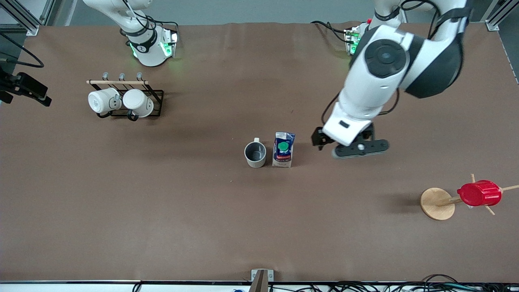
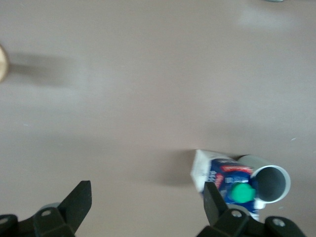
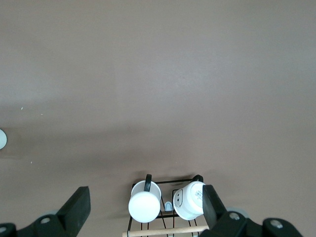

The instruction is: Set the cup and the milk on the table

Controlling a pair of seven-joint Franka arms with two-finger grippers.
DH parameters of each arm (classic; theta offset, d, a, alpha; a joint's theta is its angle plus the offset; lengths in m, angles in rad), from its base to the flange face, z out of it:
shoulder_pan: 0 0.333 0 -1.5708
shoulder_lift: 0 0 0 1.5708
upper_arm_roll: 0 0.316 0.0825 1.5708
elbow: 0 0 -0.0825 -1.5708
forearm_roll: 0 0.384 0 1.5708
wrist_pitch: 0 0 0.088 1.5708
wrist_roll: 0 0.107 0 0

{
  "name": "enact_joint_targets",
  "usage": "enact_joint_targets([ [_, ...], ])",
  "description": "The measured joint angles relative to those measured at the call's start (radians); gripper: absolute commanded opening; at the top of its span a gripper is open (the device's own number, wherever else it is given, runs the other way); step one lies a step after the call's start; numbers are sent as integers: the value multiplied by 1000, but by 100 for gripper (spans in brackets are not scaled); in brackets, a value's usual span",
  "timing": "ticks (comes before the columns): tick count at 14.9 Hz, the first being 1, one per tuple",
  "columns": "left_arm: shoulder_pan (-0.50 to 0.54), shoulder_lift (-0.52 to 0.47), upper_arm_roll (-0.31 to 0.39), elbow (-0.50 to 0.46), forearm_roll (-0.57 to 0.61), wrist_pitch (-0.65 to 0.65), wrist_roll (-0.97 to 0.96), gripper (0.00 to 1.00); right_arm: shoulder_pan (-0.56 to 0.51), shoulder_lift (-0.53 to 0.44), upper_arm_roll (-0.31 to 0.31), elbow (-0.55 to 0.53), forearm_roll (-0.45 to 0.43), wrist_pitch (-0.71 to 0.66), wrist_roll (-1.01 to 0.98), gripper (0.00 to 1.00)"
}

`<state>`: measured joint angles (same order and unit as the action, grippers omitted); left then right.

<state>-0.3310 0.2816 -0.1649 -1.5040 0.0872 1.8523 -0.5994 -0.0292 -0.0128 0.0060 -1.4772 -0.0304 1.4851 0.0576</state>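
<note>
Left tool (image 1: 359,148) up in the air over the matte brown table (image 1: 162,211), fingers (image 2: 79,200) spread wide, released, nothing between them. It hangs over bare tabletop just toward the left arm's end from the small dark-blue and white milk carton with a round green cap (image 1: 283,149).

Carton stands upright on the table, apart from the tool. In the left wrist view the carton (image 2: 222,175) shows past one fingertip, not between the fingers.

Small off-white mug with grey inside (image 1: 255,154) stands upright just beside the carton, on the side away from the left tool; whether they touch, cannot tell. Its small loop handle points toward the robots' bases. In the left wrist view the mug (image 2: 269,182) sits right against the carton.

Right tool (image 3: 145,210) at the left edge of the front view; its wrist view shows the fingers (image 3: 79,202) standing wide apart, released, empty. It hangs high over the black wire rack with a wooden rod (image 1: 156,97), where two white mugs (image 1: 121,101) lie on their sides.

Toward the left arm's end, nearer the camera than the left tool: a round-based wooden peg stand (image 1: 438,202) carrying a red ribbed cup (image 1: 479,193).
</note>
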Motion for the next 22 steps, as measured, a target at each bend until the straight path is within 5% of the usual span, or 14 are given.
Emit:
enact_joint_targets([
  [7,192,-135,3,-100,-108,-50,289,100,0,0,0,0,0,0,15,100],
  [22,269,-304,-1,-110,-108,-197,373,100,-3,0,-1,1,0,-1,27,100],
])
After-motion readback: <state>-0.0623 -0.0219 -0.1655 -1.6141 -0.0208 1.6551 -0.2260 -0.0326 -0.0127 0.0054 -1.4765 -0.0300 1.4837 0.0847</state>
